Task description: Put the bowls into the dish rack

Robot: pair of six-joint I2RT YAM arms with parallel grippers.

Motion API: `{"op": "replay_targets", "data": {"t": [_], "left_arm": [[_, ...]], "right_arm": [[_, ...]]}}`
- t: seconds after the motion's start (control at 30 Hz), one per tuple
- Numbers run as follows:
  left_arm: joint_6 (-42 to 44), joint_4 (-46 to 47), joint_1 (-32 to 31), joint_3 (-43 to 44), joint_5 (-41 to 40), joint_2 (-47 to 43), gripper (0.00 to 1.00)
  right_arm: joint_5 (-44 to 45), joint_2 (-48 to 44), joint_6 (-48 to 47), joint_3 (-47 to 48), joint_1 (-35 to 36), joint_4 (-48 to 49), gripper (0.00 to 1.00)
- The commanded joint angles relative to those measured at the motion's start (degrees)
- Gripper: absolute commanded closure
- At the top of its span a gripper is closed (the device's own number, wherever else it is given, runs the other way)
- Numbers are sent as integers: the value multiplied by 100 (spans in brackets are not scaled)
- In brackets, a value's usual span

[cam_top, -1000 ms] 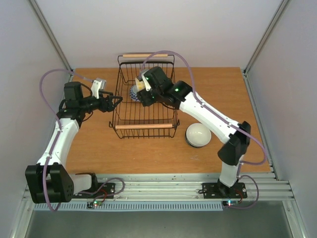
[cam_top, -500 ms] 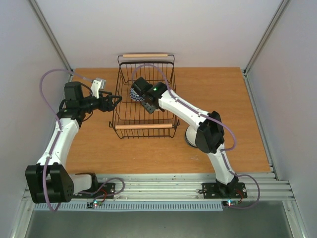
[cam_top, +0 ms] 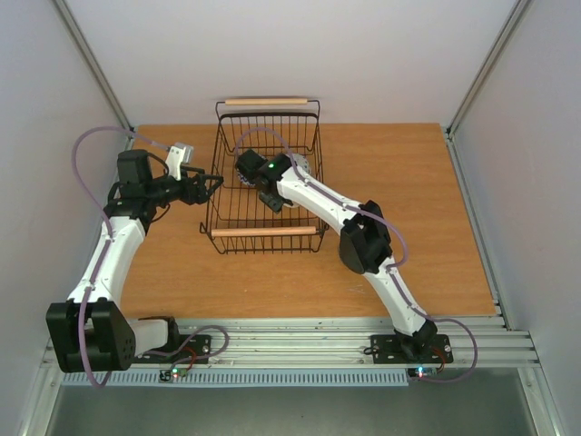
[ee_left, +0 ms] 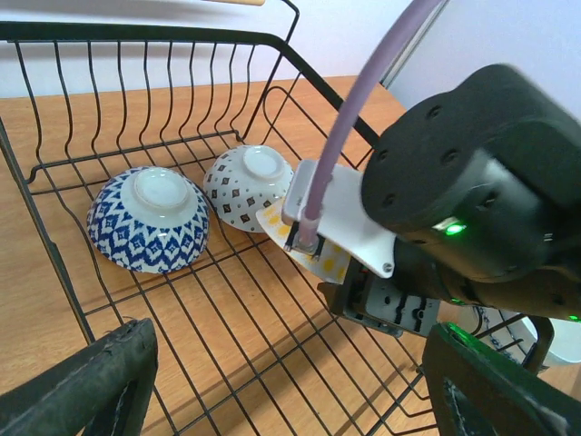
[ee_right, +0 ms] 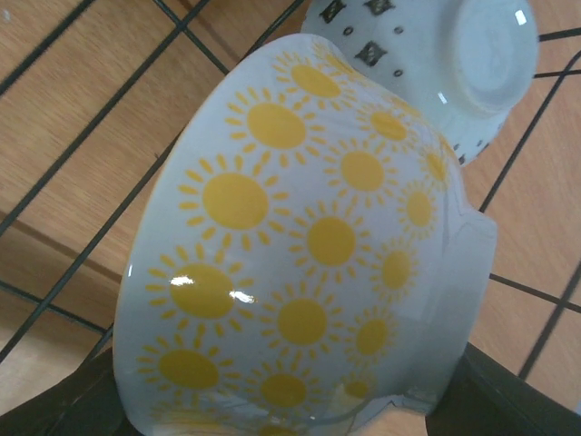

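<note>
My right jaws grip the sun bowl between them, down in the rack. Just past it sits the dotted bowl, upside down. My left jaws are open wide, the blue bowl ahead of them.

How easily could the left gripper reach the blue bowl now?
Probably: the open left gripper is at the dish rack's left wall, the blue bowl lies just beyond, and the right gripper holds its yellow-sun bowl to one side.

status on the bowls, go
Left fingers open, left of dish rack. Right fingers shut on sun bowl inside rack. Blue bowl, diamond bowl close by.
</note>
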Motion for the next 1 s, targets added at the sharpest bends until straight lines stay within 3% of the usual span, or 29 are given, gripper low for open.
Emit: {"op": "replay_targets", "data": {"t": [0.0,0.6,0.7,0.9,0.97], "left_arm": [[-50,242,32,84,50,-58,19],[-42,284,76,49,95,-105,19],[-48,278,78,48,106,-104,19],[-36,286,77,40,107,-106,18],[-33,281,77,40,94,-105,18]], "right_arm": [[267,217,-112,436,-138,-324,99],[692,1548,-303,1832,-414,-871,95],[792,1608,-309,1821,-418,-866,80],[679,1512,-321,1786,-422,-746,28],[580,1469,-334,1767,-421,-715,16]]}}
